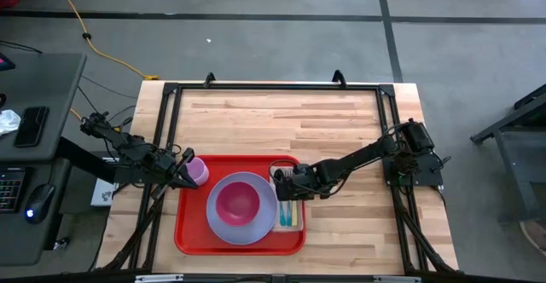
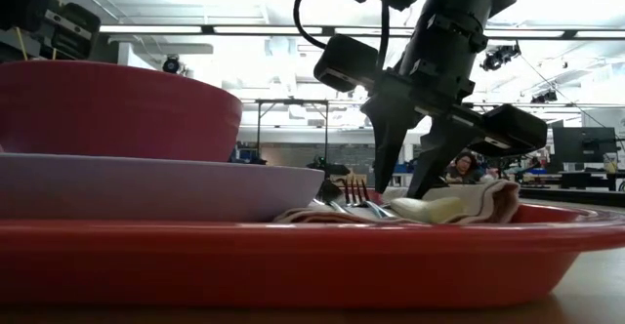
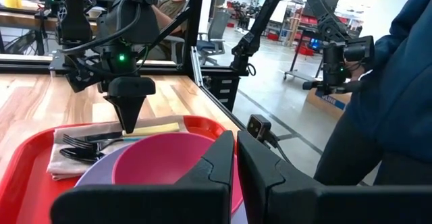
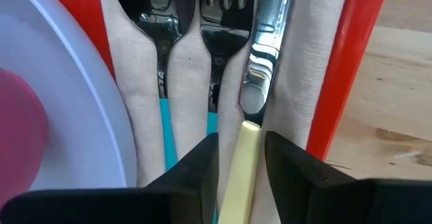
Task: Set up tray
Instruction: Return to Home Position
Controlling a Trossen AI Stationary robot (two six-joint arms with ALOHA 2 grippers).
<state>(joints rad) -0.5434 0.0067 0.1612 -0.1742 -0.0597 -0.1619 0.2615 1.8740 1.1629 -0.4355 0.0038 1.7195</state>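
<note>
A red tray (image 1: 183, 236) lies at the table's near middle. It carries a lavender plate (image 1: 223, 225) with a pink bowl (image 1: 237, 200) on it. A lavender cup (image 1: 199, 171) stands in the tray's far left corner. A tan napkin (image 4: 145, 116) lies along the right side. On it are a spoon (image 4: 158, 21), a fork (image 4: 219, 35) and a knife (image 4: 260, 48) with a pale yellow handle. My right gripper (image 4: 241, 177) is open and points down, one finger on either side of the knife handle (image 4: 243, 163). My left gripper (image 3: 235, 153) is shut beside the cup, which its wrist view does not show. My left gripper (image 1: 186, 174) stands against the cup's left side in the high view; I cannot tell whether it touches the cup. My right gripper touches nothing that I can see: a narrow gap shows on each side of the knife handle.
Bare wooden tabletop (image 1: 281, 121) stretches from the tray to the far edge, inside a black frame (image 1: 162, 112). A desk with a keyboard and mouse (image 1: 38, 202) stands left of the table. A person in dark blue (image 3: 391, 102) stands beyond the table's near edge.
</note>
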